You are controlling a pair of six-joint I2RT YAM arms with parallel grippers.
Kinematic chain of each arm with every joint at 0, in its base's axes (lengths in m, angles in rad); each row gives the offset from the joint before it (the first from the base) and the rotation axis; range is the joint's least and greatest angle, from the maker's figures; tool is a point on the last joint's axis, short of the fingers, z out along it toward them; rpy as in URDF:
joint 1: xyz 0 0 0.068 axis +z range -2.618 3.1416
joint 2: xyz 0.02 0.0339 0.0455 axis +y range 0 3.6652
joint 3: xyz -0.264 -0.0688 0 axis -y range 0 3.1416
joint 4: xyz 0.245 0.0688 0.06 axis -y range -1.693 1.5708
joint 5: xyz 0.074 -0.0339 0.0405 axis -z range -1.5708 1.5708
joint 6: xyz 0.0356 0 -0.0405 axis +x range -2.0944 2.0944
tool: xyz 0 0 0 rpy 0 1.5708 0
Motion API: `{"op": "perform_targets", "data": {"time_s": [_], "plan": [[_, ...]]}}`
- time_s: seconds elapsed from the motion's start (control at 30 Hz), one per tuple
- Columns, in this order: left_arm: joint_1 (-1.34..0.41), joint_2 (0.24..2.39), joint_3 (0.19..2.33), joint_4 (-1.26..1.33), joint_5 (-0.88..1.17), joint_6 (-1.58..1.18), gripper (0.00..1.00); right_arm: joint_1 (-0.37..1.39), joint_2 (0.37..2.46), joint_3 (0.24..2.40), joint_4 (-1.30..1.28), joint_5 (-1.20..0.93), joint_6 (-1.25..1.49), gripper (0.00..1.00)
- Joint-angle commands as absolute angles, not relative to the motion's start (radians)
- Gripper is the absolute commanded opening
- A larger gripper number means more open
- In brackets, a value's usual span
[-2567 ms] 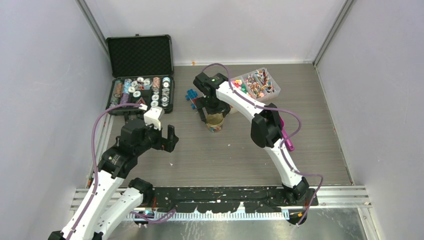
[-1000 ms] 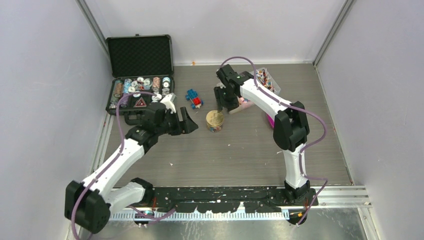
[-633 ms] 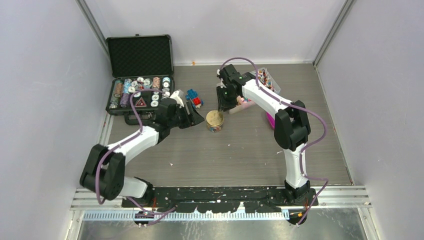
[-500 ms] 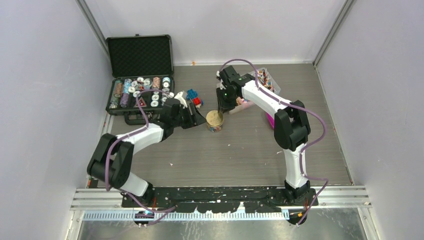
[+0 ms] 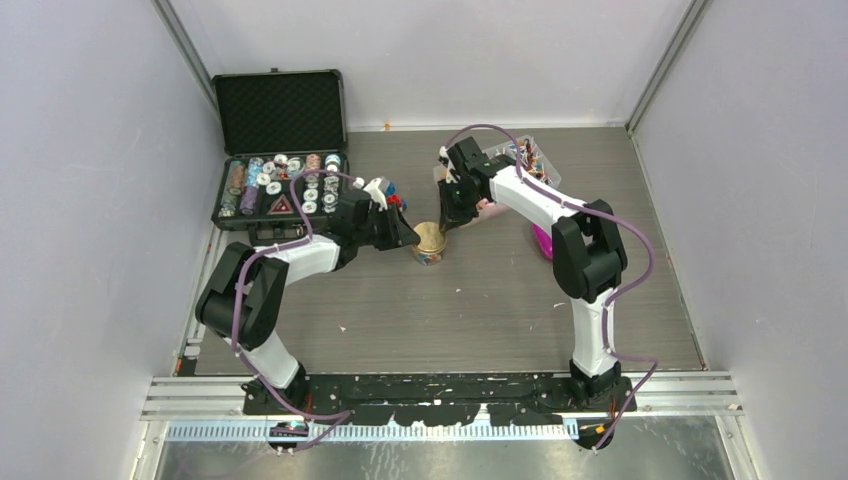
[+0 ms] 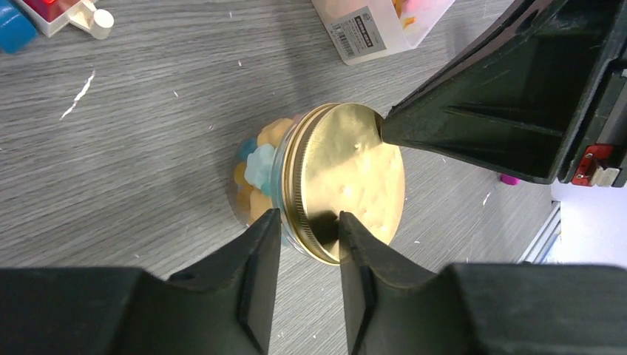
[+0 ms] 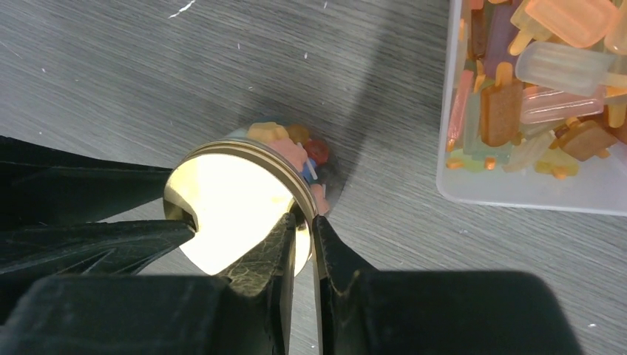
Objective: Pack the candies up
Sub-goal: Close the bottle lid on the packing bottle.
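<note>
While some candies (image 6: 259, 159) sit in the lidded jar (image 5: 430, 243) mid-table, you have many left in the tray (image 7: 517, 196). Your right gripper (image 7: 304, 222) is clenched at the lid (image 7: 229, 200); left gripper is closing on its rim.

Jar (image 5: 430, 243) hemmed in: left gripper (image 5: 408, 238) tight at its 9 o'clock, right gripper (image 5: 446, 222) touching the lid at 1, toy (image 5: 390, 194) near at 11, bin (image 5: 532, 158) beyond at 2, case (image 5: 280, 150) well off at 10; bare table (image 5: 480, 310) from 3 round to 7 leaves passage.
</note>
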State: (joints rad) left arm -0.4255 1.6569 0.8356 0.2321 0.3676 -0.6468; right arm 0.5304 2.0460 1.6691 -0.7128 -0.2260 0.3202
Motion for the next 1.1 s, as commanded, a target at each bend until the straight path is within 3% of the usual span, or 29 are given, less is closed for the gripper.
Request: {"op": "perform_targets", "data": {"time_s": [0.0,0.67,0.83,0.97,1.07], "plan": [[-0.426,1.698,0.829,0.194,0.346,-0.615,0.32,0.529,2.036,1.631,-0.713,-0.207,0.314,0.18],[-0.426,1.711,0.703,0.154,0.399,-0.623,0.25,0.526,1.961,1.325,-0.452,-0.254,0.418,0.16],[-0.426,1.715,0.674,0.197,0.430,-0.633,0.22,0.526,1.913,1.150,-0.270,-0.275,0.494,0.15],[-0.430,1.716,0.621,0.329,0.492,-0.715,0.19,0.526,1.901,1.111,-0.213,-0.314,0.501,0.15],[-0.437,1.731,0.628,0.269,0.466,-0.684,0.20,0.526,1.877,1.081,-0.169,-0.326,0.522,0.15]]}}
